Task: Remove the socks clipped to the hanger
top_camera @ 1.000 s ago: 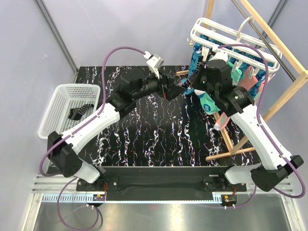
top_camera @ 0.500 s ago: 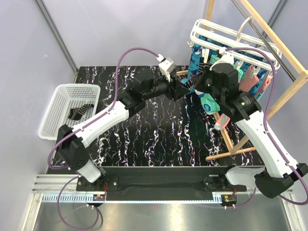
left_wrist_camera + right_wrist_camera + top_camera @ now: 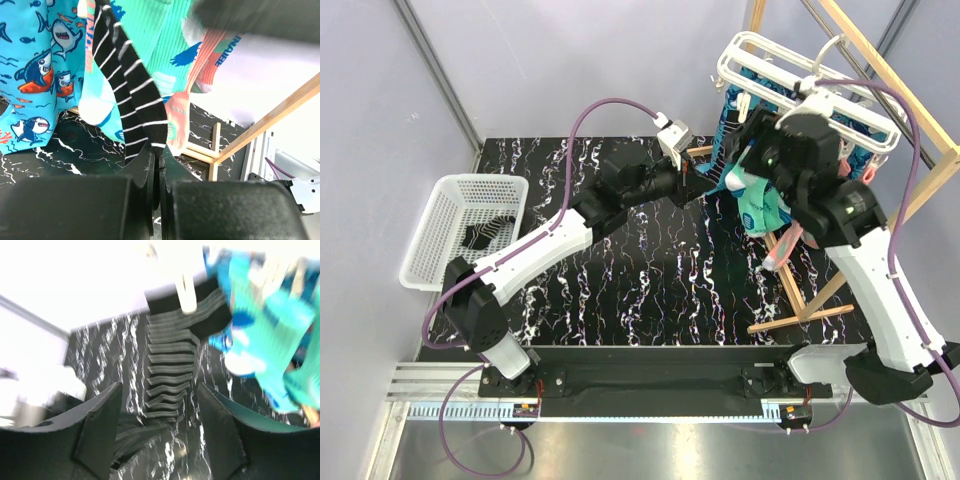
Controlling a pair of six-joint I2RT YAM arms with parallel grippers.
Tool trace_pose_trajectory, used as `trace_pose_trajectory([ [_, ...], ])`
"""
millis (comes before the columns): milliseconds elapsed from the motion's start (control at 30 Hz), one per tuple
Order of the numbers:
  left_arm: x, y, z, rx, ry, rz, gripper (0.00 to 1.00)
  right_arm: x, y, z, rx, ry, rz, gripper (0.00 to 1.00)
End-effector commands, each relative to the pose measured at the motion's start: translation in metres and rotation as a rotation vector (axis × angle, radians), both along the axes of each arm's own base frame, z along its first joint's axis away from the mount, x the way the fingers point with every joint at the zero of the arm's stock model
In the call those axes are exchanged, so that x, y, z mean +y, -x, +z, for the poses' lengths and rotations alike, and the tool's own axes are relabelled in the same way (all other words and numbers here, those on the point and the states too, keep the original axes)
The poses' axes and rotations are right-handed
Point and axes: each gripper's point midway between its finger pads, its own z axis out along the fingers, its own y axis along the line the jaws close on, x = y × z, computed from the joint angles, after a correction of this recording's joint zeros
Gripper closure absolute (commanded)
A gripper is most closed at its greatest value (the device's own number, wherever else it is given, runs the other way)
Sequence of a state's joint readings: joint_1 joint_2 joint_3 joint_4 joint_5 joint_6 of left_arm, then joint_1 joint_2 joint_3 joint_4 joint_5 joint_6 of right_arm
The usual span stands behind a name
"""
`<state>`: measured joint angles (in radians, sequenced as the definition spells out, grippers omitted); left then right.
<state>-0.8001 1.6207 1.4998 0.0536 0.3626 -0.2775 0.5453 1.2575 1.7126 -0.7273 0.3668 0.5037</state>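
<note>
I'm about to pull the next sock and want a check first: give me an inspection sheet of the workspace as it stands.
Surface: black white-veined table; nothing seen amiss.
Job's things: white hanger on the wooden frame; black striped sock, shark-print sock, mint sock and salmon sock hang from it.
Clutter: white basket at left holds one dark sock.
Grippers: left tool shut on the striped sock's lower end; right tool open, facing its white clip.
Cables: purple cables loop free; the right one passes over the hanger.
Surroundings: grey walls; nothing else seen.

Socks point(image 3: 165, 50) seemingly under hanger point(image 3: 728, 70); basket point(image 3: 428, 240) left
</note>
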Motion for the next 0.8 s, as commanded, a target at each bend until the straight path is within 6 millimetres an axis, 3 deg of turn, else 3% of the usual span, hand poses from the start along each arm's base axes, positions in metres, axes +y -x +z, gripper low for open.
trace_pose_trajectory([
  [0, -0.003, -0.002, 0.028, -0.062, 0.054, 0.011, 1.0, -0.027, -0.003, 0.048, -0.082, 0.02, -0.102, 0.31],
  [33, -0.003, -0.001, 0.029, -0.064, 0.055, 0.011, 1.0, -0.028, -0.009, 0.04, -0.046, 0.057, -0.117, 0.3],
  [67, -0.003, -0.001, 0.028, -0.061, 0.053, 0.012, 1.0, -0.033, -0.007, 0.059, -0.078, 0.044, -0.132, 0.3],
  [400, -0.003, 0.005, 0.031, -0.097, 0.044, 0.042, 1.0, -0.022, -0.041, 0.076, -0.103, 0.071, -0.145, 0.31],
  [500, -0.002, 0.01, 0.032, -0.104, 0.049, 0.044, 1.0, -0.015, -0.055, 0.066, -0.108, 0.139, -0.121, 0.33],
  [767, 0.002, 0.016, 0.039, -0.13, 0.056, 0.072, 1.0, -0.023, -0.067, 0.053, -0.085, 0.191, -0.183, 0.35],
])
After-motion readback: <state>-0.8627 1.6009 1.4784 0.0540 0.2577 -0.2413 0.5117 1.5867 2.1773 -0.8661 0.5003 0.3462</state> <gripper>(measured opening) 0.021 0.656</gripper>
